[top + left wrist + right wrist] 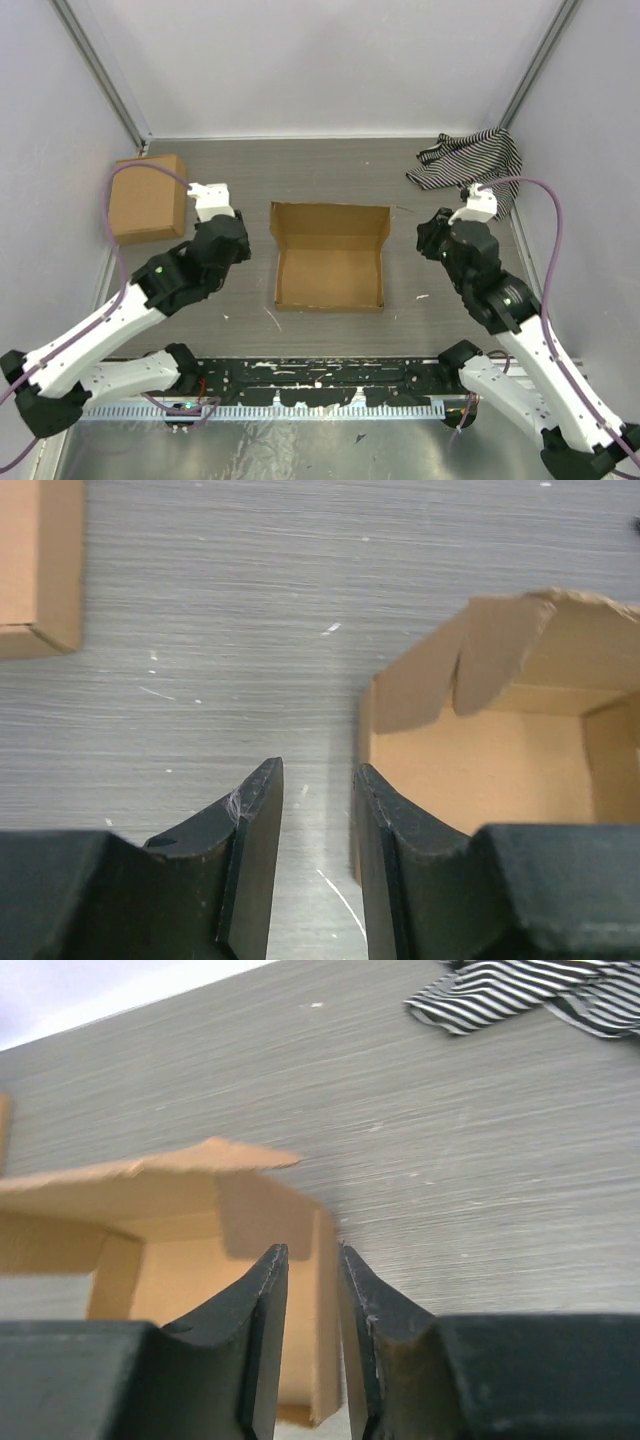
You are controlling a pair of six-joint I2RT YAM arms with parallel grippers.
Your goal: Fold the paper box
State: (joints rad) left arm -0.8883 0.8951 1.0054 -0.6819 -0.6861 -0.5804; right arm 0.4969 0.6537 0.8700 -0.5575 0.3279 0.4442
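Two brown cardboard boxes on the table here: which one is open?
The paper box in the middle, between the arms: its walls stand up and its inside shows. The cardboard box at far left is closed.

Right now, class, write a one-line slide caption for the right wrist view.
Right gripper hovers outside the right wall of the paper box, jaws slightly apart; striped cloth lies beyond on the table.

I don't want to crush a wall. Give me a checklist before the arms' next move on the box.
1. Box side walls standing: ok.
2. Right tool astride the right wall: not ok, it is still to the right of the wall.
3. Left tool astride the left wall: not ok, wall sits beside its gap.
4. Both tools open: ok.
5. Cloth and spare box apart from the box: ok.
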